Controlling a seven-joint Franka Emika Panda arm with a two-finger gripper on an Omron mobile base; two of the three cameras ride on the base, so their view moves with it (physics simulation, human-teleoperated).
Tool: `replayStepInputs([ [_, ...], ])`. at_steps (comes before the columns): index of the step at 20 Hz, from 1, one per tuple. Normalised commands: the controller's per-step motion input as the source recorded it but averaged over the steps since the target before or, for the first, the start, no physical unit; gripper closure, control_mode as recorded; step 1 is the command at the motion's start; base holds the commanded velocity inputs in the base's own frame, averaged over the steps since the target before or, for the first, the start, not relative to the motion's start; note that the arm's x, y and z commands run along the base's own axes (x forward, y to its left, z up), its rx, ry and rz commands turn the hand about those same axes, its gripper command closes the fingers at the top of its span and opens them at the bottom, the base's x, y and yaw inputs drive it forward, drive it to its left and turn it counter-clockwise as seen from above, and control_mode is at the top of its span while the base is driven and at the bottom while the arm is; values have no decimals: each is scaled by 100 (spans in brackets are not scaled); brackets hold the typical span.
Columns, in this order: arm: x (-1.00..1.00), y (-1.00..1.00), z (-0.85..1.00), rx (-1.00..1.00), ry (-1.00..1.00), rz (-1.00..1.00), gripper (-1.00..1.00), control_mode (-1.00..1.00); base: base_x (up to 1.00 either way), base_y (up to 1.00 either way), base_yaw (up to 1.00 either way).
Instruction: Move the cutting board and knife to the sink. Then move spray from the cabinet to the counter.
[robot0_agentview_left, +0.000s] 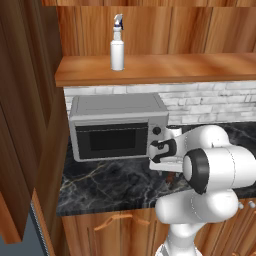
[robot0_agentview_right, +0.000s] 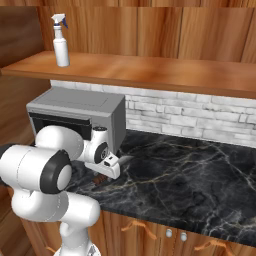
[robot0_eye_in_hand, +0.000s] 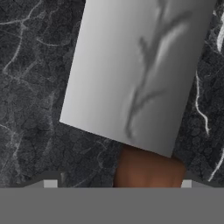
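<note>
The knife (robot0_eye_in_hand: 140, 87) lies flat on the counter (robot0_agentview_right: 190, 175) right of the microwave (robot0_agentview_left: 117, 127), stiff, light, slippery-bladed; the gripper (robot0_eye_in_hand: 118, 183), jaws wide, straddles its reddish-brown handle, the best hold.

Even, soft rendered light falls over my kitchen; the shelf (robot0_agentview_left: 160, 70) casts no dim band on the brick wall (robot0_agentview_left: 210, 102). My hand view's knife blade (robot0_eye_in_hand: 135, 74) bears a branch-like pattern, slightly blurred.

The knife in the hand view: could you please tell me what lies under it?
Under the knife lies the black marble counter, visible all around the blade. The handle's lower end runs out of the picture, so what sits beneath that part cannot be seen.
</note>
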Motion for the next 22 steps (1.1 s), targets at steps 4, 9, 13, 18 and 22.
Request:
replayStepInputs([
  [4, -9, 0, -31, 0, 0, -2, 100, -100, 0, 0, 0],
  [9, -12, 0, -31, 0, 0, -6, 100, -100, 0, 0, 0],
  [13, -6, -1, -20, 0, 0, -7, 100, -100, 0, 0, 0],
  [18, -9, -1, 5, 0, 12, -10, 100, -100, 0, 0, 0],
  [22, -19, -5, 23, 0, 16, -10, 100, -100, 0, 0, 0],
])
